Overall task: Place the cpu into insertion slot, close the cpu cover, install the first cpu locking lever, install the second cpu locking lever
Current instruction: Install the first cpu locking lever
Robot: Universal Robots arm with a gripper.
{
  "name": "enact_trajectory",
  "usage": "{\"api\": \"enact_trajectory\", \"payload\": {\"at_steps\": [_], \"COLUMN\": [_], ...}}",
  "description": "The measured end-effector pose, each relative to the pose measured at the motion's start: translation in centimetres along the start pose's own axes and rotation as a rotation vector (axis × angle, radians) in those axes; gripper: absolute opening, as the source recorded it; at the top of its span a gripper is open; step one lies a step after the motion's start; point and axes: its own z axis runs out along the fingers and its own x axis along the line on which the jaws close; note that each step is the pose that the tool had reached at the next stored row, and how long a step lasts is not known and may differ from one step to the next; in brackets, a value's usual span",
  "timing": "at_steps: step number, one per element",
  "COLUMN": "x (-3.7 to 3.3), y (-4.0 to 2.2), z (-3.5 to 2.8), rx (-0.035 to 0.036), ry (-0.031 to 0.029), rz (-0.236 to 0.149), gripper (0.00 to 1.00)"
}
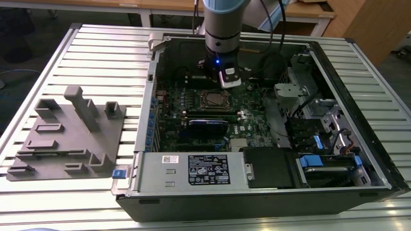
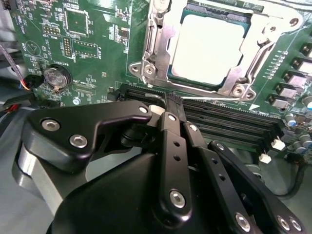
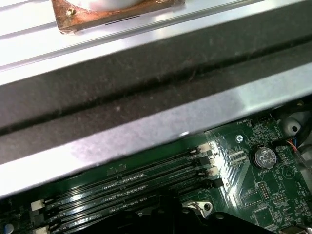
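The cpu (image 2: 207, 46) lies flat in the insertion slot (image 2: 142, 68), its pale metal top face up. The silver cpu cover (image 2: 256, 46) lies down around it, framing the chip through its window. Thin metal lever rods (image 2: 195, 87) run along the socket's edges; whether they are latched I cannot tell. My gripper (image 2: 173, 97) hovers just beside the socket over the memory slots, its black fingers (image 2: 168, 126) pressed together with nothing between them. In the exterior view the gripper (image 1: 224, 85) hangs inside the open case just behind the cpu (image 1: 212, 99).
Long black memory slots (image 2: 229, 122) lie under the fingertips. A coin battery (image 2: 56, 77) sits on the green board. The silver-grey power supply box (image 1: 205, 169) and drive bays (image 1: 321, 161) line the case's near side. A grey fixture (image 1: 67, 134) rests on the table.
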Motion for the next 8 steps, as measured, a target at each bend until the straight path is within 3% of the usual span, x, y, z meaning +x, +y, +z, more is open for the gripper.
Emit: {"api": "enact_trajectory", "payload": {"at_steps": [3,7,8], "x": [0.06,0.06,0.06], "y": [-0.03,-0.03,-0.04], "z": [0.06,0.07,0.08], "rx": [-0.001,-0.002,-0.0073], "ry": [-0.0059,-0.0059,-0.0042], "rz": [-0.001,-0.001,-0.001], "gripper": [0.11,0.11,0.11]}}
